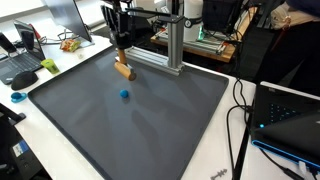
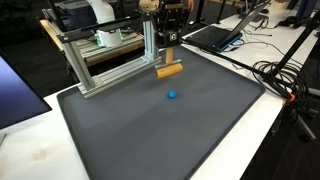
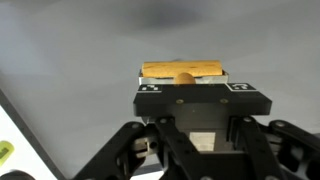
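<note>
Nearest in both exterior views, a ball (image 1: 125, 95) lies on the mat (image 1: 90, 125). Behind it the gripper (image 1: 121, 60) pinches a roller (image 1: 123, 70) beside the frame (image 1: 165, 58). Only the wrist view shows fingers (image 3: 150, 88) flanking it.

I have my gripper (image 1: 120, 57) hanging in from twelve o'clock, its fingers closed on the top of a wooden roller (image 1: 124, 70); the roller sits slanted, well above the dark mat (image 1: 150, 125); a small blue ball (image 1: 125, 95) lies at six o'clock of the roller, apart; an aluminium frame (image 1: 172, 45) stands at three o'clock of the gripper; black cables (image 1: 240, 105) trail past the mat's three o'clock edge.
</note>
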You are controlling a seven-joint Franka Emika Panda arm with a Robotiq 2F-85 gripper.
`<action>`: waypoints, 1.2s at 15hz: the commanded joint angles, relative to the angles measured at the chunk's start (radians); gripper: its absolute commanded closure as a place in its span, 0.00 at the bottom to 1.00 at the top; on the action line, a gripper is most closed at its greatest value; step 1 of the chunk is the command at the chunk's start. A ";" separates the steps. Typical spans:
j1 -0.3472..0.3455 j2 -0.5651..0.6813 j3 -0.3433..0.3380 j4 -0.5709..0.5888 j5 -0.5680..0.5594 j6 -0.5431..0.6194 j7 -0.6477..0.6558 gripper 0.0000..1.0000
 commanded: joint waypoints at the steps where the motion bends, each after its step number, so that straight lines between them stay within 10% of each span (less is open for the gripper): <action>1: 0.015 0.001 -0.015 0.004 0.003 -0.002 -0.002 0.53; 4: 0.015 0.001 -0.015 0.009 0.004 -0.002 -0.002 0.53; 5: 0.014 0.009 -0.012 0.019 0.021 -0.015 -0.017 0.78; 18: 0.036 0.153 -0.025 0.087 0.002 0.078 0.029 0.78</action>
